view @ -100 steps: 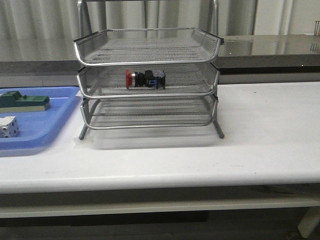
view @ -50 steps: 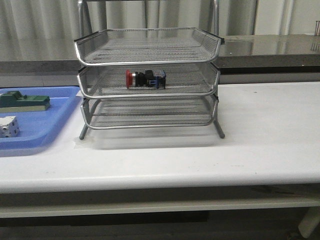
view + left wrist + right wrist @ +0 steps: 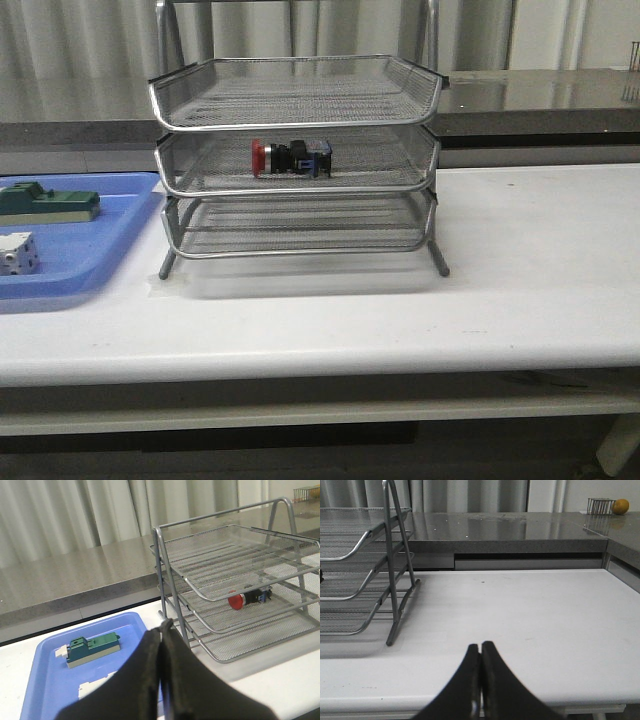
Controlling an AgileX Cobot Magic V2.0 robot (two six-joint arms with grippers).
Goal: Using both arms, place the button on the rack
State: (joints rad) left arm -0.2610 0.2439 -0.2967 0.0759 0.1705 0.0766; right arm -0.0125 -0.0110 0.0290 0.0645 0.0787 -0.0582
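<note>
1. A long white table (image 3: pixel 520 290) fills the front view. Its top is smooth, pale and a little shiny.
2. The silver wire rack (image 3: pixel 296 160) stands on the table, left of the middle. It has three mesh shelves, one above the other, and short legs that touch the table top.
3. The button (image 3: pixel 290 158) lies on its side on the middle shelf. Its red head points to the left and its blue end points to the right.
4. In the left wrist view the button (image 3: pixel 248 598) also shows on the middle shelf of the rack (image 3: pixel 235 585).
5. A flat blue tray (image 3: pixel 90 255) sits on the table just beside the rack, on the left.
6. A green block (image 3: pixel 48 204) lies in the tray toward the back. A small white block (image 3: pixel 18 252) lies in the tray nearer the front, at the edge of the view.
7. Behind the table runs a grey stone counter (image 3: pixel 540 95) with a glossy top. Behind that hang pale curtains (image 3: pixel 90 35) with long folds.
8. In the right wrist view a small wire basket (image 3: pixel 599 505) and an orange ball (image 3: pixel 620 506) sit far off on the counter.
9. The left claw (image 3: pixel 161 630) has its two black fingers pressed together, with nothing between them. It is out in front of the table, short of the tray.
10. The right claw (image 3: pixel 480 650) is pressed together too, and holds nothing. It is out in front of the table, to the right of the rack (image 3: pixel 360 565).
</note>
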